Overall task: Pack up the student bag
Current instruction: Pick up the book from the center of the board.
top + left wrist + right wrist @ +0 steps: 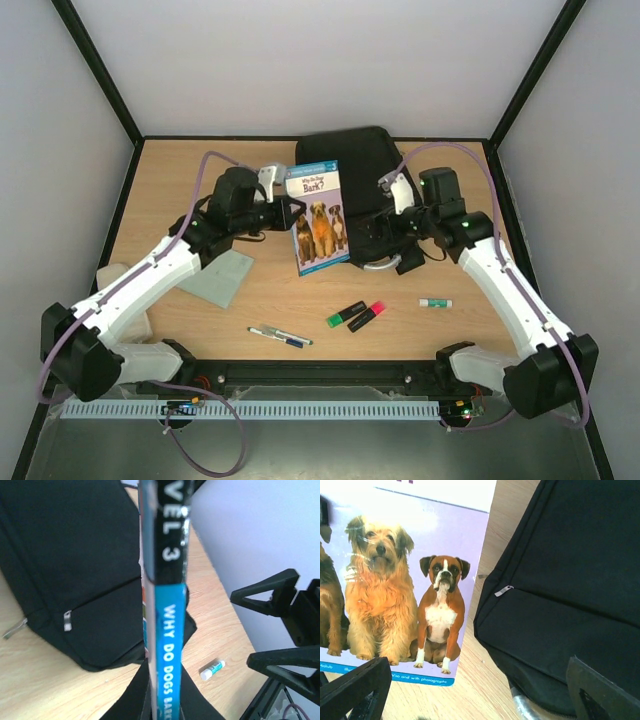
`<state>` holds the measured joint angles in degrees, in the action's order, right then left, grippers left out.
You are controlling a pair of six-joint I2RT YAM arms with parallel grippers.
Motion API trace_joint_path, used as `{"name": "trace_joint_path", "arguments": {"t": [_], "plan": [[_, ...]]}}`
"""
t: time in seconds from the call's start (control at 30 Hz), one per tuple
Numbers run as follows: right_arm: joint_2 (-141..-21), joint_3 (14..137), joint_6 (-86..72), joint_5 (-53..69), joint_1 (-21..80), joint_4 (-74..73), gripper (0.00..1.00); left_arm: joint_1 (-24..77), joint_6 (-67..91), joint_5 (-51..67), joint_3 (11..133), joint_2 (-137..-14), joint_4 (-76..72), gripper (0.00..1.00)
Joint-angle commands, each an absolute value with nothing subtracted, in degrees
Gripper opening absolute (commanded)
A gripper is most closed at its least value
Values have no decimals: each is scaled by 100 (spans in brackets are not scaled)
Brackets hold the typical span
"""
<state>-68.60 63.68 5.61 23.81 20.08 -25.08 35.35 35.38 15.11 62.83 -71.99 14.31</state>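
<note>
Thin paperback dog book (320, 215) is clamped edge-on in the left gripper (293, 212), leaning over the near-left corner of the large black fabric student bag (350, 150), which lies far-centre on the wooden table (480, 330). Right gripper (396, 246) is spread wide and empty at the bag's near edge. Zips look shut, so the mouth should prob. be opened first, then the book slid in flat. Green highlighter (346, 314), pink highlighter (367, 316), pen (280, 336) & glue stick (435, 302) are seen nearer the arms, not in the way.

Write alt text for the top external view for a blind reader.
The left gripper holds a dog book by its edge beside the student bag; the right gripper stands open at the bag's near edge. Highlighters lie on the table.
</note>
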Motion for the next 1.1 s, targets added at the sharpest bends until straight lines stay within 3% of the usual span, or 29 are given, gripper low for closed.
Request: {"name": "trace_joint_path", "arguments": {"t": [0.0,0.23,0.47,0.73,0.9,1.07], "plan": [[-6598,6268,304,2787,1650,-2708,97,3522,3121,2262,6687,-7456,725,2],[-6950,6490,9,4121,916,-2643,96,3382,2848,3560,7351,-8163,498,2],[-6671,6308,194,4498,697,-2666,97,3336,3159,4508,6709,-8141,-924,3],[-6631,6002,138,5701,703,-2401,96,3273,3037,5324,6574,-8095,-1202,3],[-6902,6052,464,7223,703,-2737,85,3202,3102,5330,6505,-8187,-1473,2],[-6474,5924,196,7261,699,-2501,75,2939,3228,4997,6522,-8310,-1323,2]]}}
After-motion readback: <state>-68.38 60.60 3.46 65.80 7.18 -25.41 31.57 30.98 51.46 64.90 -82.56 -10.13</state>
